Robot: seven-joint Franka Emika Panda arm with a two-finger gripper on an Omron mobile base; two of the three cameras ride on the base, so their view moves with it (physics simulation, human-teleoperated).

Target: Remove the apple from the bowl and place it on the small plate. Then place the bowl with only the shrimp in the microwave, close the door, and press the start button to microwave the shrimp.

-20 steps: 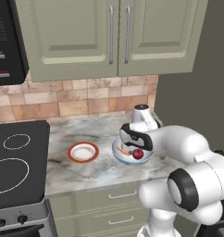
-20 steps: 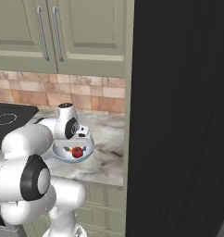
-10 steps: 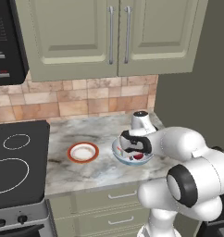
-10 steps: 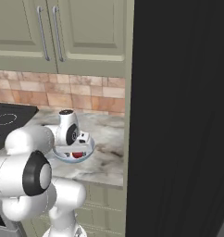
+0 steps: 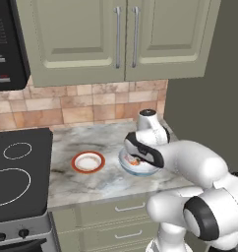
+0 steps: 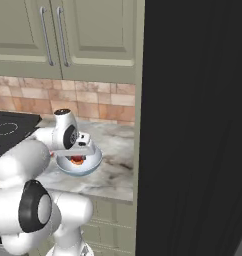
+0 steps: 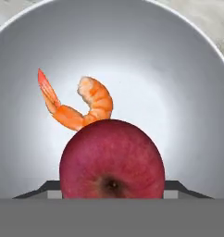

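Pincer point(image 7: 112, 192) raised above bowl point(image 7: 188, 83), fingertips point(image 7: 49, 189) clamped on the apple point(image 7: 112, 159), lifting it. Shrimp point(image 7: 79, 109) just behind apple. Small plate point(image 5: 88, 162) on bench point(image 5: 91, 184), beside bowl.

Arm being raised up out of the bowl on the counter

The bowl point(image 6: 78, 165) is being sat on the marble counter point(image 6: 115, 172) below pale green cabinets point(image 6: 68, 37), something red-orange being glimpsed inside it under the hand, beside a tall black panel point(image 6: 195, 125).
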